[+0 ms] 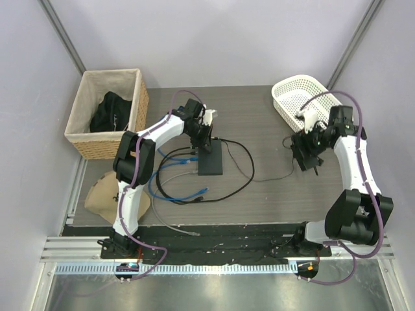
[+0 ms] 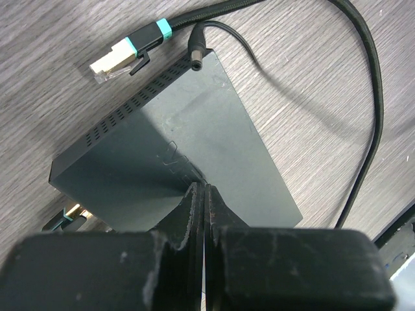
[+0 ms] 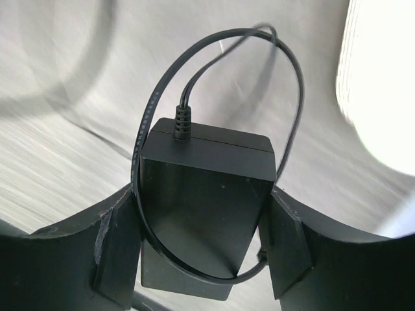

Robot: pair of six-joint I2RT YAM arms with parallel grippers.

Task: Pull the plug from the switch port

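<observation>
table: grey-brown wood grain, matt; it lies under the switch and under both grippers.
walls: plain and pale, close behind the table and at both its sides.
switch: flat black rectangular box with a smooth top and a row of small vent slits along one edge. It lies flat, directly under the left fingertips.
switch port: it is on an edge turned away from the cameras, so I cannot see it.
near plug: teal band, only partly seen, against the box edge left of the left fingers. I cannot tell if it is seated.
loose plug: clear tip, teal bands, braided black cable. It lies on the table beyond the fingertips, just beside the vented edge and not in a socket.
left gripper: fingers pressed together with nothing between them. The tips seem to touch the switch top.
right gripper: fingers apart, clamping the power brick by its two sides. A thin cord loops around it.
wicker basket: well left of the left fingers.
white basket: just beyond the right fingers.
</observation>
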